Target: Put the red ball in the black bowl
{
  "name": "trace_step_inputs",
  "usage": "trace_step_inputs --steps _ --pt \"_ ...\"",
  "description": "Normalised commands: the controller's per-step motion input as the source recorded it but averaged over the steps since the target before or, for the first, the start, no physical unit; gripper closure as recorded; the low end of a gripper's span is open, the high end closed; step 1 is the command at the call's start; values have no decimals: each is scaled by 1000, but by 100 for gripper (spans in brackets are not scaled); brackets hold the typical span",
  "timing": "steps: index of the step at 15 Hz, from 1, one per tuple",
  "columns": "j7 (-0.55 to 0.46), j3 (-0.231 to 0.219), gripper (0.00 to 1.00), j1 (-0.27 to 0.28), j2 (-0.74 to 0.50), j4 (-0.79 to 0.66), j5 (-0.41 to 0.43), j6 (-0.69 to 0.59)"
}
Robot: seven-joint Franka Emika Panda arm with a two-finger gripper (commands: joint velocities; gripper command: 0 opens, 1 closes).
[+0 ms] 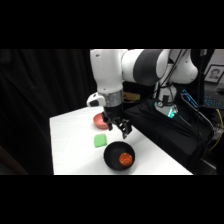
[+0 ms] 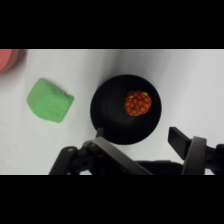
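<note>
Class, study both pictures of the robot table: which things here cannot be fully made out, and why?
- Red bowl: side view, partly hidden behind the gripper; wrist view, cut off by the left edge.
- Ball in the black bowl: its speckled surface is too blurred to identify.
- Arm's base: lost among cluttered equipment, side view.

The red ball [image 2: 138, 103], small and orange-red with a speckled pattern, lies inside the black bowl [image 2: 107, 125], which stands upright, round and matte, on the white worktop [image 2: 200, 80].
</note>
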Motion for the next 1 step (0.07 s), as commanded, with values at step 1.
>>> trace_step_inputs --steps 1 --pt "56 -37 0 -6 -130 162 -114 -298"
